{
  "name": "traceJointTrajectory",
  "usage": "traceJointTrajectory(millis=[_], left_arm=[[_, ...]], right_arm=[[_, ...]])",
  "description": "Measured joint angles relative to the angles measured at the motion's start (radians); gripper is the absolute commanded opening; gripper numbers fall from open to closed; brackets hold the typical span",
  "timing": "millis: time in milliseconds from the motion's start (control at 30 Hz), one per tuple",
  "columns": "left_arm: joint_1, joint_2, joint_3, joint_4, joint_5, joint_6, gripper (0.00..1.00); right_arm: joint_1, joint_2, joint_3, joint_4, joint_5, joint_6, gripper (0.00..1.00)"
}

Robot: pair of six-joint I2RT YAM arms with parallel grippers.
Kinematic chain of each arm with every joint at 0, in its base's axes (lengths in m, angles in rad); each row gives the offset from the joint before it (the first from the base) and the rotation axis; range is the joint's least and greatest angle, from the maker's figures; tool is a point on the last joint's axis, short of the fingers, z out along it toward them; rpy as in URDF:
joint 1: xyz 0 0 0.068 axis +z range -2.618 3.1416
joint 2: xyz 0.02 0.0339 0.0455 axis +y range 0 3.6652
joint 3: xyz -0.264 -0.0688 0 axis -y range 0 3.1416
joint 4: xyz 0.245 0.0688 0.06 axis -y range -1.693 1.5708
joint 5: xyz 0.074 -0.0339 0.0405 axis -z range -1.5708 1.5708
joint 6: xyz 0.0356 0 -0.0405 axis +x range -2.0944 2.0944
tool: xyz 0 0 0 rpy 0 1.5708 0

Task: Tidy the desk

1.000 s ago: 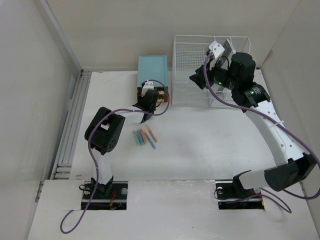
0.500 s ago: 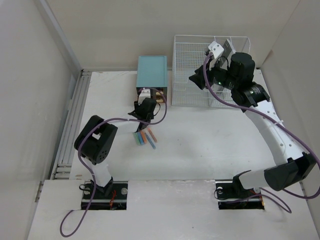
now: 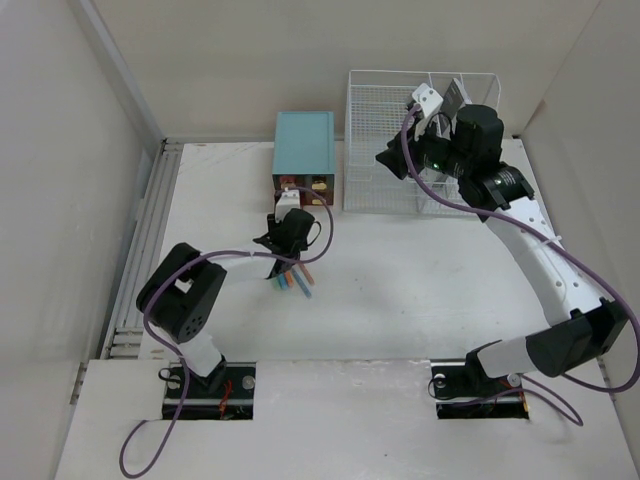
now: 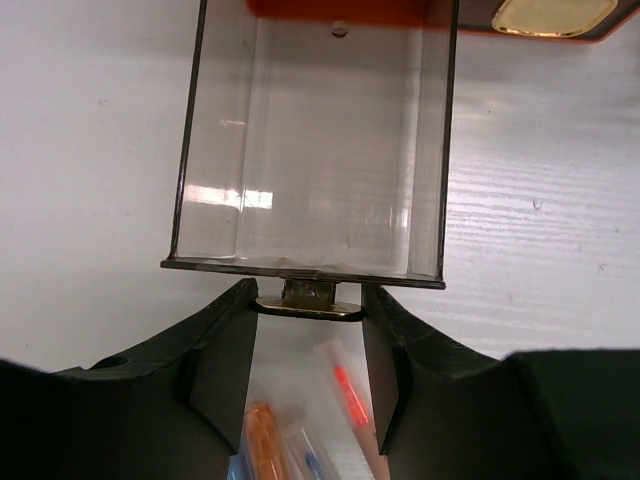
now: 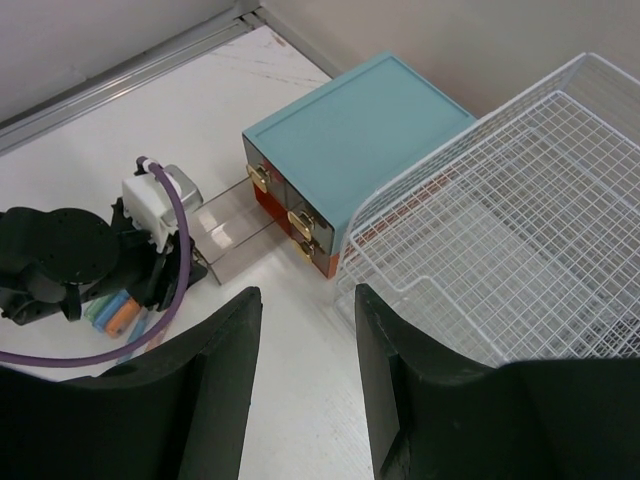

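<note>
The silver rails (image 3: 140,250) run along the left edge of the desk (image 3: 430,280), whose white top spreads under both arms. Toward the middle, the left gripper (image 4: 308,314) is closed narrowly on the brass handle (image 4: 308,302) of the clear drawer (image 4: 310,150). Over the last second that arm has drawn back toward the near edge, pulling the drawer well out of the teal box (image 3: 305,140) at the far edge. The gripper now hangs over the loose markers (image 3: 292,280), and the drawer looks empty — we judge it ready to receive them. Further right, the wire rack (image 3: 400,120) stands at the far edge toward the right corner. Over its front the right gripper (image 5: 305,330) hovers with its jaws part-way apart, holding nothing — it has hardly shifted.
</note>
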Motion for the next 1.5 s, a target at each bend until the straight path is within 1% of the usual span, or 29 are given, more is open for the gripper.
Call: traceJointTrajectory(millis=[100, 200, 233, 267, 367, 400, 533, 667, 700, 733, 767, 833, 867, 933, 967, 1000, 1067, 1100, 1133, 1200, 1233, 1267, 1367, 1433, 1500], left_arm=[[-0.006, -0.019, -0.013, -0.013, 0.000, -0.010, 0.35], [-0.012, -0.027, -0.018, -0.020, -0.002, -0.016, 0.41], [-0.013, -0.027, -0.019, -0.021, -0.002, -0.017, 0.46], [-0.014, -0.027, -0.021, -0.022, -0.002, -0.020, 0.57], [-0.020, -0.028, -0.024, -0.024, -0.003, -0.029, 0.69], [-0.021, -0.028, -0.024, -0.024, -0.003, -0.032, 0.71], [-0.027, -0.032, -0.028, -0.024, -0.005, -0.040, 0.73], [-0.042, -0.078, -0.031, -0.047, -0.022, -0.048, 0.73], [-0.055, -0.100, -0.031, -0.059, -0.030, -0.049, 0.73], [-0.071, -0.130, -0.031, -0.074, -0.034, -0.051, 0.73], [-0.089, -0.161, -0.031, -0.085, -0.037, -0.053, 0.73], [-0.131, -0.257, -0.031, -0.114, -0.038, -0.056, 0.73], [-0.147, -0.303, -0.030, -0.125, -0.038, -0.060, 0.74], [-0.173, -0.417, -0.024, -0.151, -0.037, -0.068, 0.76], [-0.177, -0.478, -0.022, -0.162, -0.038, -0.071, 0.82], [-0.177, -0.537, -0.020, -0.172, -0.038, -0.071, 0.84], [-0.164, -0.676, -0.013, -0.189, -0.039, -0.056, 0.86], [-0.148, -0.742, -0.006, -0.190, -0.040, -0.041, 0.88], [-0.130, -0.802, 0.003, -0.185, -0.043, -0.021, 0.88], [-0.088, -0.908, 0.010, -0.148, -0.055, 0.048, 0.90], [-0.074, -0.948, 0.008, -0.130, -0.062, 0.082, 0.90], [-0.064, -0.992, 0.003, -0.109, -0.071, 0.109, 0.90], [-0.052, -1.094, -0.056, -0.032, -0.106, 0.160, 0.90], [-0.047, -1.144, -0.126, -0.014, -0.135, 0.174, 0.88], [-0.047, -1.171, -0.178, -0.024, -0.180, 0.190, 0.88]], right_arm=[[0.000, 0.001, 0.000, 0.000, 0.000, 0.000, 0.48], [0.000, 0.001, 0.000, 0.000, 0.000, 0.000, 0.48], [0.000, 0.001, 0.000, 0.000, 0.000, 0.000, 0.48], [0.000, 0.001, 0.000, 0.000, 0.000, 0.000, 0.48], [0.000, 0.002, 0.000, 0.000, -0.001, 0.000, 0.48], [0.000, 0.002, 0.000, 0.000, -0.003, 0.000, 0.48], [0.000, 0.004, 0.000, 0.000, -0.005, 0.000, 0.48], [0.000, 0.005, -0.006, 0.000, -0.014, -0.003, 0.48], [0.000, 0.005, -0.009, 0.000, -0.017, -0.004, 0.45], [0.000, 0.005, -0.012, -0.002, -0.023, -0.007, 0.42], [0.000, 0.005, -0.013, -0.004, -0.029, -0.013, 0.33], [0.000, 0.005, -0.013, -0.003, -0.043, -0.028, 0.24], [0.000, 0.005, -0.013, -0.003, -0.052, -0.037, 0.18], [0.000, 0.005, -0.013, -0.011, -0.072, -0.063, 0.13], [0.000, 0.005, -0.013, -0.018, -0.089, -0.080, 0.12], [0.000, 0.006, -0.013, -0.027, -0.106, -0.100, 0.10], [0.007, 0.017, -0.010, -0.056, -0.139, -0.157, 0.10], [0.017, 0.030, -0.010, -0.071, -0.148, -0.184, 0.12], [0.035, 0.050, -0.009, -0.087, -0.152, -0.208, 0.12], [0.087, 0.099, -0.009, -0.107, -0.147, -0.246, 0.15], [0.121, 0.132, -0.012, -0.118, -0.140, -0.263, 0.19], [0.154, 0.161, -0.014, -0.126, -0.129, -0.270, 0.19], [0.282, 0.253, -0.035, -0.120, -0.060, -0.263, 0.21], [0.361, 0.304, -0.058, -0.111, -0.006, -0.233, 0.21], [0.428, 0.349, -0.065, -0.105, 0.052, -0.184, 0.15]])
